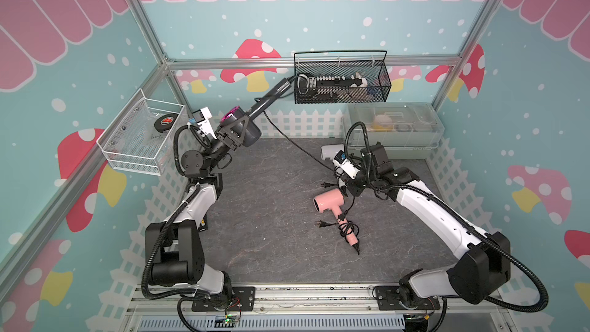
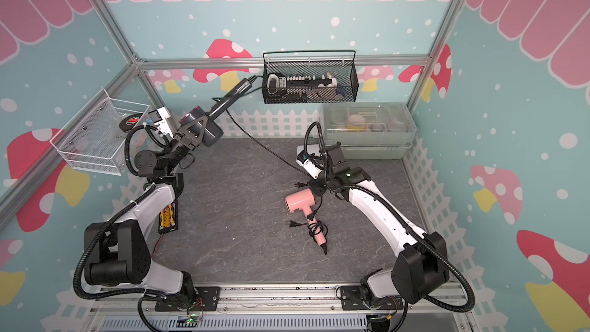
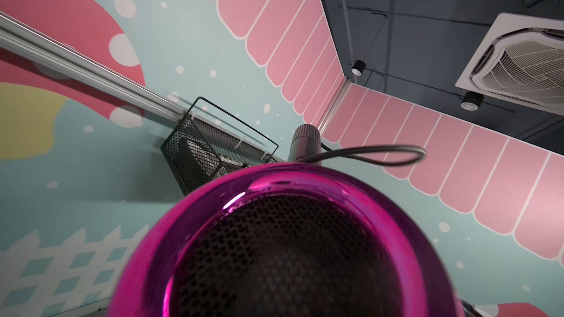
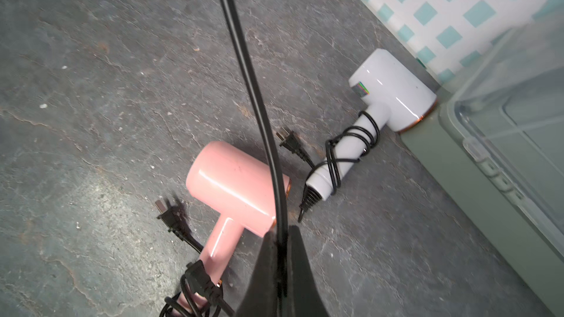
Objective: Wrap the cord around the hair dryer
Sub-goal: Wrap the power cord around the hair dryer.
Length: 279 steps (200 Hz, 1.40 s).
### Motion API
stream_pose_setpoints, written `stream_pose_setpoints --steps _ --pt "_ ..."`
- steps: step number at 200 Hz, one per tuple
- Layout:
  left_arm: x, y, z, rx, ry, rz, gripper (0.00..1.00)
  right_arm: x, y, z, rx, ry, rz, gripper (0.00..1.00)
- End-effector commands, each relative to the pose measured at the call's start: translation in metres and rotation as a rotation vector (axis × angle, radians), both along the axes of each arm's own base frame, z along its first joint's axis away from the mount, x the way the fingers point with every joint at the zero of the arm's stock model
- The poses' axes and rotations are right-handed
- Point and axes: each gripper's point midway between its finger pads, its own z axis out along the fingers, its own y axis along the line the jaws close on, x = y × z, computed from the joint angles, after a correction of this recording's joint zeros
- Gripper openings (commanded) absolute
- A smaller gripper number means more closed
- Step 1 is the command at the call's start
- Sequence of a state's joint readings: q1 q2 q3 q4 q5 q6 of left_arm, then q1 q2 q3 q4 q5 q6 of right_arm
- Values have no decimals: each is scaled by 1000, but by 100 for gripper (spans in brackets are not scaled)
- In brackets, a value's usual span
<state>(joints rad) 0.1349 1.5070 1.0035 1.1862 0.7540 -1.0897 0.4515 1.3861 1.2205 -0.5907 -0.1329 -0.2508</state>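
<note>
Right wrist view: the right gripper (image 4: pixel 279 239) is pinched tight on the black cord (image 4: pixel 244 56), which rises away from it above the counter (image 4: pixel 91 86). In both top views this gripper sits toward 2 o'clock of the counter. The cord runs from it toward 10 o'clock, up to the grey hair dryer (image 1: pixel 253 135).

The left gripper (image 1: pixel 238 129) clamps that dryer's barrel and holds it in the air over the counter's 10 o'clock corner. Its magenta rear ring (image 3: pixel 274 184) faces the left wrist camera. Its handle (image 1: pixel 271 97) points toward the black wire basket (image 1: pixel 380 87) at 12 o'clock, and the cord leaves the handle end in one loose loop.

A pink hair dryer (image 1: pixel 329 202) lies on the counter just at 6 o'clock of the right gripper, with its own cord (image 1: pixel 348 228) wound on the grip. A white hair dryer (image 4: pixel 393 93), likewise wound, lies at 12 o'clock of that gripper, against the clear storage box (image 1: pixel 431 126).
</note>
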Motion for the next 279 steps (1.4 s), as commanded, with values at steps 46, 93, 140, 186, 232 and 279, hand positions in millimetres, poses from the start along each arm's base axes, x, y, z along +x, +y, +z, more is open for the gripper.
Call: stream_pose_setpoints --steps 46,93,140,186,232,279 --pt "-10 50 53 -74 -174 129 0 -21 -32 -9 -95 27 -79 0" --pt "-11 62 58 -58 -179 163 0 -25 -40 -21 -143 63 -96 0" --pt "2 49 30 70 -77 213 0 -40 -7 48 -56 -64 20 0" --pt "9 26 -4 212 29 236 0 -60 3 139 -20 -264 112 0" --pt "10 -12 -41 345 133 176 0 -63 9 209 12 -425 188 0" --pt "3 -67 -81 487 223 75 0 -64 32 256 59 -517 319 0"
